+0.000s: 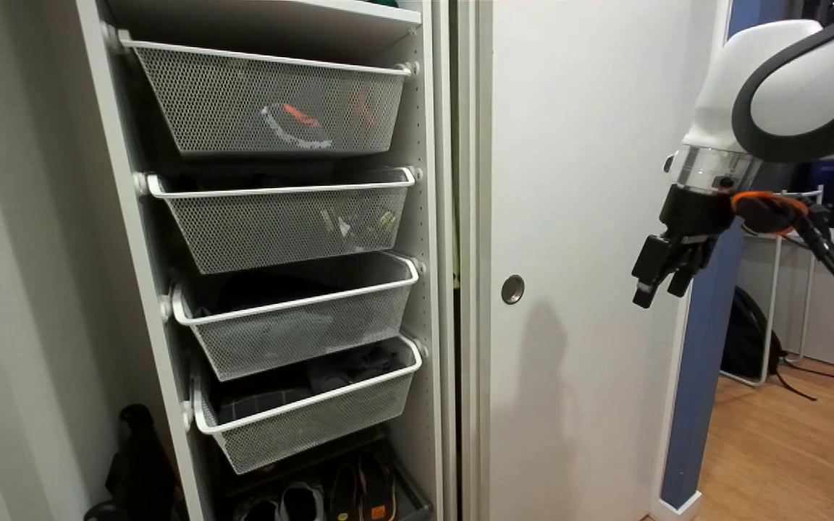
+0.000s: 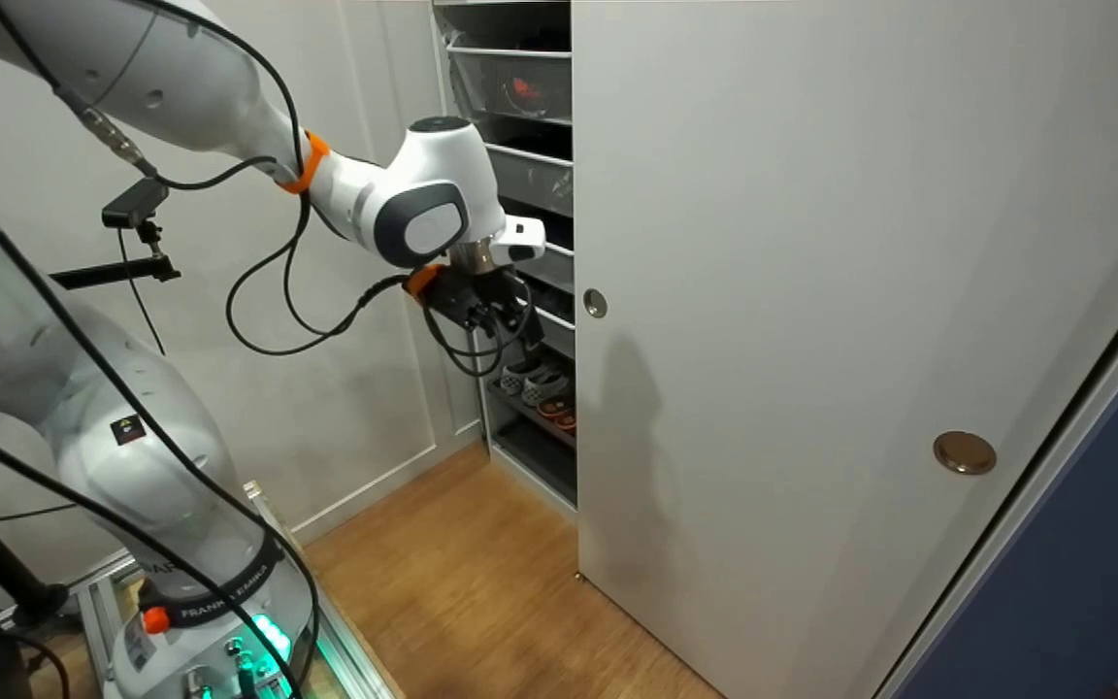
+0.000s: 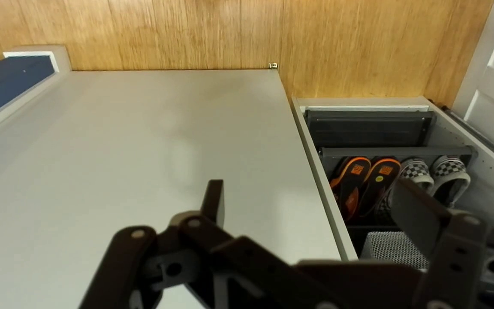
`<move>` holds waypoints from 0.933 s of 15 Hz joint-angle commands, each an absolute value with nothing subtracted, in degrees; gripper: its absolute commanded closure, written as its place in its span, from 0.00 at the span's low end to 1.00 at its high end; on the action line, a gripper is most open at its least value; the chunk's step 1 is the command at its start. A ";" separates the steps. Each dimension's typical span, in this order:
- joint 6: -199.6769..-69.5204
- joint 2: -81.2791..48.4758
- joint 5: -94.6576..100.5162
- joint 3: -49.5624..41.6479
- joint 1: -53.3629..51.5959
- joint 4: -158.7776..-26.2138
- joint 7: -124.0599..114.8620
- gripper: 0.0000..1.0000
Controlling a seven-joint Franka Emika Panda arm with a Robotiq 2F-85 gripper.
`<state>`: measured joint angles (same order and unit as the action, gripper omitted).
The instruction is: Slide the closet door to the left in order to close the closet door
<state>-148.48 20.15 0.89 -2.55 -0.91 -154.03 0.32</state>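
- Closest to the wrist camera: gripper (image 3: 315, 201), fingers (image 3: 414, 219) spread well apart.
- Hanging in front of the closet door (image 1: 583, 181), apart from its white face.
- Placed to the right of the wire drawers (image 1: 279, 224) in both exterior views: closet door, upright, finger pull (image 2: 595, 303) near its left edge.
- Exposed to view: wire drawers, stacked, shoes (image 3: 354, 180) below.

Four mesh drawers (image 1: 283, 226), shoes (image 1: 373, 492) beneath, white closet door (image 1: 585, 210) alongside, robot jaws parted, pointing down
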 commanded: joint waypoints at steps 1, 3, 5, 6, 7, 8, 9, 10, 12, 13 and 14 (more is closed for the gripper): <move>-148.33 20.19 0.53 -1.94 -0.36 -153.89 0.56 0.00; -148.33 20.19 0.53 -1.95 -0.36 -153.85 0.56 0.00; -148.33 20.19 0.53 -1.95 -0.36 -153.85 0.56 0.00; -148.33 20.19 0.53 -1.95 -0.36 -153.85 0.56 0.00; -148.33 20.19 0.53 -1.95 -0.36 -153.85 0.55 0.00; -148.74 19.15 1.32 -1.31 0.34 -153.31 -1.15 0.00; -149.37 18.69 -0.36 -1.81 -0.64 -152.97 -0.30 0.00; -149.78 17.92 -1.08 -1.65 -1.08 -152.40 -0.68 0.00; -150.43 16.17 -1.31 -0.93 -1.66 -151.30 -1.33 0.00; -150.65 14.98 -1.05 -0.26 -1.69 -150.45 -2.19 0.00; -150.96 13.87 -0.96 0.27 -1.78 -149.71 -2.67 0.00</move>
<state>-149.28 18.23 0.47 -1.42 -1.16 -152.69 -0.78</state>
